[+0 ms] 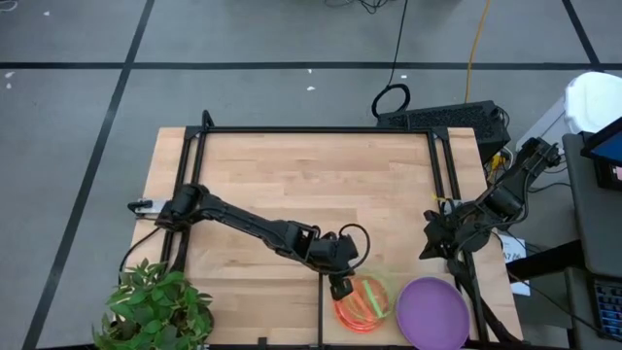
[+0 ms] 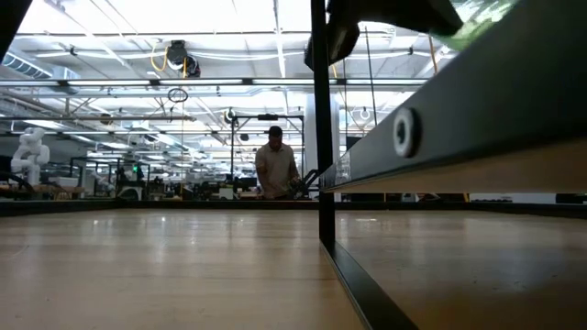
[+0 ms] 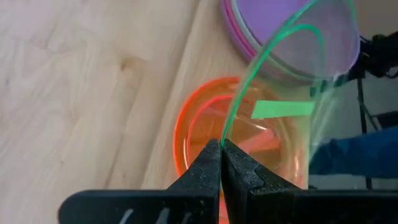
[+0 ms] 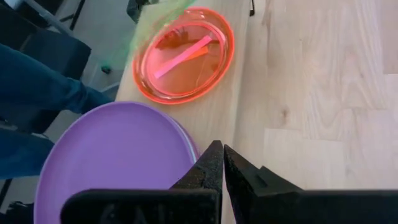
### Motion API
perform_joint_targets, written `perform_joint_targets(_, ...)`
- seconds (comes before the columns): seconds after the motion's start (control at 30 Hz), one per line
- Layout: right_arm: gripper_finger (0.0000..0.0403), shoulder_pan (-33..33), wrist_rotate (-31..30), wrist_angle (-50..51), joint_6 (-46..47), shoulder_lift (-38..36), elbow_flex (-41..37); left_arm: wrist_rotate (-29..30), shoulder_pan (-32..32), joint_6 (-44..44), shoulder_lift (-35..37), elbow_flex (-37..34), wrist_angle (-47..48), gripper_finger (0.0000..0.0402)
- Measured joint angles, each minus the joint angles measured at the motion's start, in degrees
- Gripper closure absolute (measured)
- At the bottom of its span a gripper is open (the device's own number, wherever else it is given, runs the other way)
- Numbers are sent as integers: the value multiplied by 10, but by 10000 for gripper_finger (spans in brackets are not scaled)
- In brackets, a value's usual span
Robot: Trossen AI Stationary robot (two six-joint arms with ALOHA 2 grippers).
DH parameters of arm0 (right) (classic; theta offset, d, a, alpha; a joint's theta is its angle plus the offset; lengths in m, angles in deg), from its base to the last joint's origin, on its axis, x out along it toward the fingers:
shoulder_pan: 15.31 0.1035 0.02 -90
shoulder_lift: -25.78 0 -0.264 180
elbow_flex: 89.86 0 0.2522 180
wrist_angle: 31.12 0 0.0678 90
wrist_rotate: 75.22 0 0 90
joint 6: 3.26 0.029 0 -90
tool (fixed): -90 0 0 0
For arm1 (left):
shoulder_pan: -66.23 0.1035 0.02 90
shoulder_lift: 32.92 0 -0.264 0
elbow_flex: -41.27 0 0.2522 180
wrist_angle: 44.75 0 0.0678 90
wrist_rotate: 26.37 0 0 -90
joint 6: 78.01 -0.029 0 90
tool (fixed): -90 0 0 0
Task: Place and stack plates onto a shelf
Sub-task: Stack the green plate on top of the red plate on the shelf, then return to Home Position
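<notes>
My left gripper [image 1: 342, 289] is over the near right of the table, shut on a translucent green plate [image 3: 292, 68]. That plate hangs tilted above the orange plate [image 1: 358, 309], which lies flat on the pale shelf panel [image 3: 193, 74]. A stack of larger plates with a purple one [image 1: 432, 311] on top lies on the shelf to the orange plate's right. My right gripper [image 4: 222, 152] is shut and hovers just beyond the purple stack [image 4: 112, 162], touching nothing. The low view shows the shelf's black bar [image 2: 321, 137]. My left gripper pinches the green plate's rim [image 3: 222, 138] between its two fingers. The plate is lifted clear and tilted, sloping away from the fingers above the orange plate [image 3: 199, 124] and just short of the purple stack [image 3: 292, 31].
A potted plant [image 1: 155, 311] stands at the table's near left corner. A thin black divider bar [image 1: 321, 311] edges the shelf on its left. A keyboard [image 1: 447, 117] lies beyond the far edge. A person [image 2: 275, 165] stands far off in the room. Bare wood fills the table's middle and far part.
</notes>
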Motion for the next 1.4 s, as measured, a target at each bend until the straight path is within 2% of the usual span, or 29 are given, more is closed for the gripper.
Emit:
perform_joint_targets(0.6,403,0,-2,11,-4,0,0,-20,-3,-20,-19,0,-2,397)
perform_joint_targets(0.93,403,0,-1,10,-2,0,0,-17,-4,-21,-19,0,-11,347)
perform_joint_targets(1.4,403,0,0,8,-3,0,0,-22,-3,-30,-19,-1,-24,343)
